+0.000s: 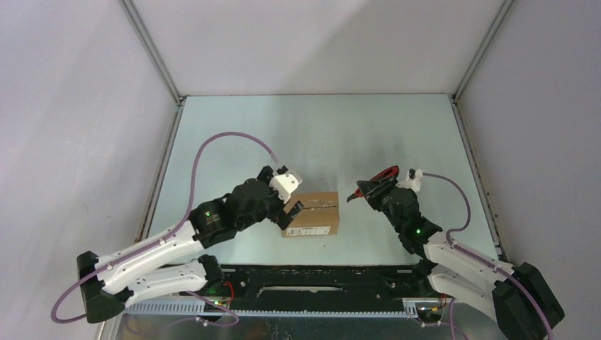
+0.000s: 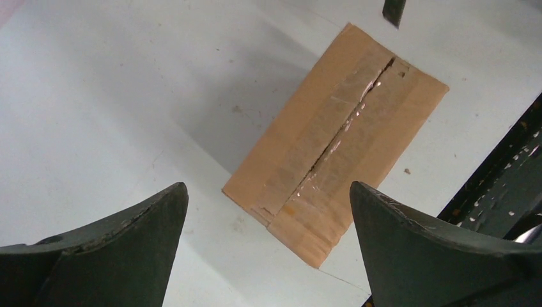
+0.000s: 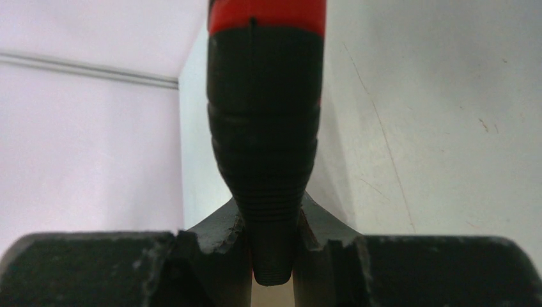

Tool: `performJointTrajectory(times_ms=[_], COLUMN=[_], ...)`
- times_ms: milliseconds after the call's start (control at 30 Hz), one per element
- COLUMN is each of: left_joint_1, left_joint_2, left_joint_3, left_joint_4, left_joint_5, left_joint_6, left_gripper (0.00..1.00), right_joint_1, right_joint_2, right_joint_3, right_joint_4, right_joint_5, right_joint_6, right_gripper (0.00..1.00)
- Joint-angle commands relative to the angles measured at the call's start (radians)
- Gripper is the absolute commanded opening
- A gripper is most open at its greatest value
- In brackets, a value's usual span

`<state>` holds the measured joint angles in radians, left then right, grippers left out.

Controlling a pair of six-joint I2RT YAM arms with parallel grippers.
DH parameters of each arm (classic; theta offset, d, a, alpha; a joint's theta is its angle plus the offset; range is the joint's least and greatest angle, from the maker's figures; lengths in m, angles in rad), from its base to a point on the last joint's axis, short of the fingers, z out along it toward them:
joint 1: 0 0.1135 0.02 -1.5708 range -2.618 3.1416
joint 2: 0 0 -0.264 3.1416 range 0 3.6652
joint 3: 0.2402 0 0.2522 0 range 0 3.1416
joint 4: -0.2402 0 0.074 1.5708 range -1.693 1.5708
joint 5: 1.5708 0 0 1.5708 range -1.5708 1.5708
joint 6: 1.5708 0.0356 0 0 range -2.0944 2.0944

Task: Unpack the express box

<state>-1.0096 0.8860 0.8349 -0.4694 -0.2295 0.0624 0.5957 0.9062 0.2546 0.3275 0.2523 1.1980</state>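
The express box (image 1: 312, 214) is a small brown carton lying flat on the table, its white label on the near side. In the left wrist view the express box (image 2: 339, 137) shows a taped top with a slit along the middle seam. My left gripper (image 1: 290, 197) hovers at the box's left end, open and empty, and the fingertips (image 2: 172, 198) straddle the box's near corner from above without touching it. My right gripper (image 1: 388, 193) is just right of the box, shut on a red-and-black utility knife (image 3: 267, 128). The knife (image 1: 374, 184) points left toward the box.
White enclosure walls with metal frame posts (image 1: 152, 57) ring the table on three sides. A black slotted rail (image 1: 319, 278) runs along the near edge between the arm bases, close to the box's near side. A dark tip (image 2: 394, 9) pokes in beyond the box's far end.
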Motion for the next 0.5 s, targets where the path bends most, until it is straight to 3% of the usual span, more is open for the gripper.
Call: performJointTrajectory(times_ms=[0,200,467], left_joint_1=[-0.018,-0.044,-0.099], left_joint_2=[-0.005,-0.021,-0.002], left_joint_3=[-0.108,-0.161,-0.195], left_joint_4=[0.127,0.173,0.225], left_joint_5=[0.011,0.022,-0.127], left_joint_6=[0.038,0.056,0.099], left_gripper=[1.00,1.00,1.00], right_joint_1=[0.023,0.054,0.079], right_joint_2=[0.001,0.013,0.051], right_joint_3=[-0.003,-0.002,-0.002], right_joint_4=[0.170,0.182,0.195], right_joint_5=[0.141,0.183,0.214], right_joint_6=[0.131,0.180,0.199], right_gripper=[0.00,0.00,0.00])
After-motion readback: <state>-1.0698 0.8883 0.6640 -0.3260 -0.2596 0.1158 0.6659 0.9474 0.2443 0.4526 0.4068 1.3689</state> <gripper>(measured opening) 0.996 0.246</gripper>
